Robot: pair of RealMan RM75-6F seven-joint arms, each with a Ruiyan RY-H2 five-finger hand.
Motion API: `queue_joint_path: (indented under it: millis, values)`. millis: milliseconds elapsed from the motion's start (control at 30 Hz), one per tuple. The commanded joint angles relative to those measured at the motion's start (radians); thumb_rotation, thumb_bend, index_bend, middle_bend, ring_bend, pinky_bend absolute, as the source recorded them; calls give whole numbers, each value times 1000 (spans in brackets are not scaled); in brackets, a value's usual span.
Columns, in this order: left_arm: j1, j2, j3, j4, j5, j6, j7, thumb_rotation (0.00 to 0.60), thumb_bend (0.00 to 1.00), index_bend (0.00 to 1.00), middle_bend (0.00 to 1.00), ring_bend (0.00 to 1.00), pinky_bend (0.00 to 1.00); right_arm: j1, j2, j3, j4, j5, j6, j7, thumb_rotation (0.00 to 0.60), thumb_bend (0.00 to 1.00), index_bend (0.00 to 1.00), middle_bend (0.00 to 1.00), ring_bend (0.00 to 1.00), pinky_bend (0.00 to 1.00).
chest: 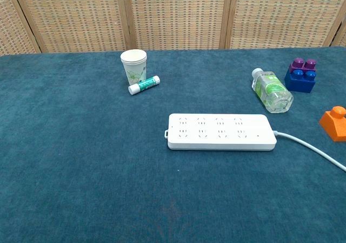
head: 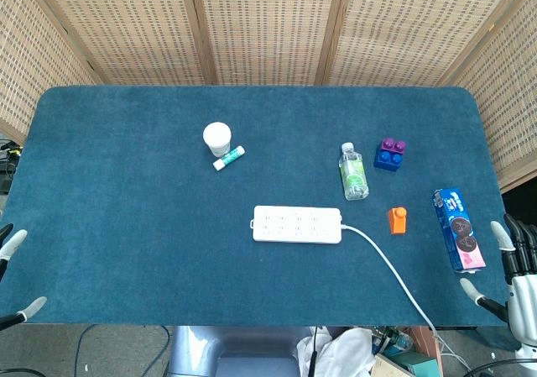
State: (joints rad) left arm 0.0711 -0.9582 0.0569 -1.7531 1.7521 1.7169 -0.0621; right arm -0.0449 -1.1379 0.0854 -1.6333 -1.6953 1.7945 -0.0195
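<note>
The power strip [head: 297,224] lies flat near the centre of the table [head: 126,226], long side running 9 to 3 o'clock. Its white cable [head: 394,268] leaves the 3 o'clock end and runs toward 5 o'clock, off the near table edge.

At 1 o'clock from the power strip, a small water bottle [head: 353,172] lies on its side, cap pointing to 12 o'clock. Just beside it at 3 o'clock stands a blue block with a purple block stacked on top [head: 389,154]. An orange block [head: 398,219] sits at 3 o'clock from the power strip, close to the cable. Further toward 3 o'clock, a blue cookie packet [head: 458,228] lies flat near the table edge.

At 11 o'clock from the power strip, a paper cup [head: 216,138] stands upright. A glue stick [head: 228,158] lies against it on its 5 o'clock side.

The right robot hand [head: 513,268] is at the 4 o'clock corner of the table, fingers spread, holding nothing; the cookie packet is nearest. The left robot hand [head: 17,276] shows only fingertips at the 8 o'clock edge, apart from one another, holding nothing visible.

A woven folding screen [head: 268,24] stands behind the table.
</note>
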Motion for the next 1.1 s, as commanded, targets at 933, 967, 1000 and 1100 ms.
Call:
queue_joint_path:
  millis: [933,967,1000,1100]
  values:
    - [-48,-36,-46,-55,-119,-113,134,600,0,0,0,0,0,434,-14,39,-124,144,-749,-15,600,792,184,879,917,1000]
    - [-50,-38,-48,-58,-125,-117,139,600,0,0,0,0,0,450,-34,47,-119,177,-775,-43,600,804,213,881,918,1000]
    - [-52,-39,-51,-61,-134,-124,145,600,0,0,0,0,0,470,-57,54,-115,213,-806,-78,600,811,249,884,919,1000]
    - [-57,-41,-55,-64,-145,-133,153,600,0,0,0,0,0,503,-101,67,-107,284,-842,-149,600,813,297,885,919,1000]
